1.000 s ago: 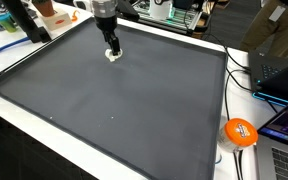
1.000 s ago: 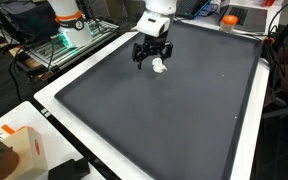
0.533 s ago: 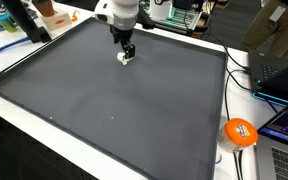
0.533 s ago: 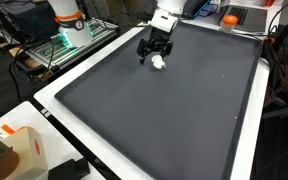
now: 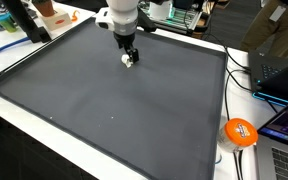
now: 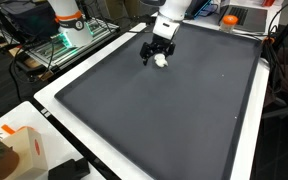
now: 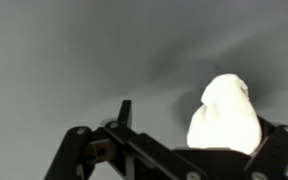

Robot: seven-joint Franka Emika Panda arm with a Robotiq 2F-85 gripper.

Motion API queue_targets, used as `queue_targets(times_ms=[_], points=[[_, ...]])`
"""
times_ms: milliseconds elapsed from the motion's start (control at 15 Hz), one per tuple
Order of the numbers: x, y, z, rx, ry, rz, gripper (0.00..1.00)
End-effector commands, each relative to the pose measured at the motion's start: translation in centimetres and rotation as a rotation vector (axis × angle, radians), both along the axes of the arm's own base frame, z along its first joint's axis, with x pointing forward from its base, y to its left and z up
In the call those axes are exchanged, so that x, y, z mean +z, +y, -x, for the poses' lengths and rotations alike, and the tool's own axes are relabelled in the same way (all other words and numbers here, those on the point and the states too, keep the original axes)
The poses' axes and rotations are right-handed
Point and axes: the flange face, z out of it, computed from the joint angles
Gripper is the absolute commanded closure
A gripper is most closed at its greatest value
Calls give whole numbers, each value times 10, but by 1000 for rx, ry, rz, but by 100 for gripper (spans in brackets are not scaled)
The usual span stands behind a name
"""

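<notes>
We are hovering the gripper (image 5: 130,57) low over the mat (image 5: 114,110), jaws wide, with the white lump (image 7: 224,115) stuck to one finger.

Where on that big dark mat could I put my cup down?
Nearly the whole mat is bare, from its near edge up to the gripper. Only the far end is taken, where the open gripper hangs at a white lump. The white rim around the orange-lidded jar is cluttered.
</notes>
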Motion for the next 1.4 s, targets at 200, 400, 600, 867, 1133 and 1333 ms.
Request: queue_targets(times_ms=[200,400,600,867,1133,1333], points=[[2,-17,-12,-110,-8,-130,0],[32,-60,-6,-272,-73,-200,0],[46,-93,1,-357,-73,-252,0],[34,-69,7,-150,-17,-182,0],[30,-30,9,-58,-26,-104,0],[33,-15,6,-10,-53,0,0]])
